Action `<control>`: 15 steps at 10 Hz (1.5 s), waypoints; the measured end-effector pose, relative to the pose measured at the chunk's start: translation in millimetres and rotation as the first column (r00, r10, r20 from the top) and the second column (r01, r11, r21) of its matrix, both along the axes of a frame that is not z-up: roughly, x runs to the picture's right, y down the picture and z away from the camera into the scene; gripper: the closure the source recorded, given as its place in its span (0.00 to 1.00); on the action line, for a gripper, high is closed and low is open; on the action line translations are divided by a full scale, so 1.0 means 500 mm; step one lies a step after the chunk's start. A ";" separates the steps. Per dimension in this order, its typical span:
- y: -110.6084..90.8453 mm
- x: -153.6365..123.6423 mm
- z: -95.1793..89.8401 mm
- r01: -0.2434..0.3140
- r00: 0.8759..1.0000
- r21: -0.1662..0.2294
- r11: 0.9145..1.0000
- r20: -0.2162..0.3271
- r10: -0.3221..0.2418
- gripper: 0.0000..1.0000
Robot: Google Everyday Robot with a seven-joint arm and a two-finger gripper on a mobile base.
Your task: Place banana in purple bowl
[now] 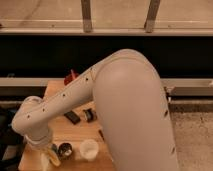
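At the wooden table's (56, 92) near-left corner, the gripper (48, 153) is clamping shut, seemingly on the pale yellow curved banana (52, 160); the purple bowl, unseen, is waiting.

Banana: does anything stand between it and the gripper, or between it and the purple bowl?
Nothing separates the gripper from the banana: it is shut on it at the table's near edge. I cannot find the purple bowl; the arm hides much of the table. A dark container and a white cup stand beside the banana.
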State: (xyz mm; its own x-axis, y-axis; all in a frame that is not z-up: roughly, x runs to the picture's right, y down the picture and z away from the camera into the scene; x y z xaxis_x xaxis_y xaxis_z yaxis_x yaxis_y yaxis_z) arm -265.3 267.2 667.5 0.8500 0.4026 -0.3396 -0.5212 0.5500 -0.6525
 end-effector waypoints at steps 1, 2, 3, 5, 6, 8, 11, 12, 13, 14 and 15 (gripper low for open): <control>-0.003 0.001 -0.003 0.004 1.000 -0.002 1.000 -0.007 -0.004 1.00; -0.011 0.000 -0.010 0.006 1.000 0.001 1.000 -0.011 -0.006 1.00; -0.030 0.005 -0.024 0.004 1.000 0.010 1.000 -0.021 -0.003 1.00; -0.077 0.022 -0.058 -0.011 0.999 0.037 0.999 -0.039 0.012 1.00; -0.098 0.036 -0.068 -0.020 0.998 0.054 0.998 -0.054 0.023 1.00; -0.142 0.086 -0.074 -0.064 0.991 0.086 0.994 -0.108 0.073 1.00; -0.195 0.217 -0.059 -0.169 0.951 0.132 0.977 -0.237 0.197 1.00; -0.206 0.249 -0.058 -0.190 0.939 0.144 0.971 -0.264 0.222 1.00; -0.226 0.298 -0.058 -0.217 0.918 0.162 0.963 -0.301 0.258 1.00; -0.253 0.360 -0.059 -0.251 0.889 0.186 0.950 -0.344 0.302 1.00; -0.273 0.410 -0.063 -0.277 0.863 0.206 0.939 -0.376 0.337 1.00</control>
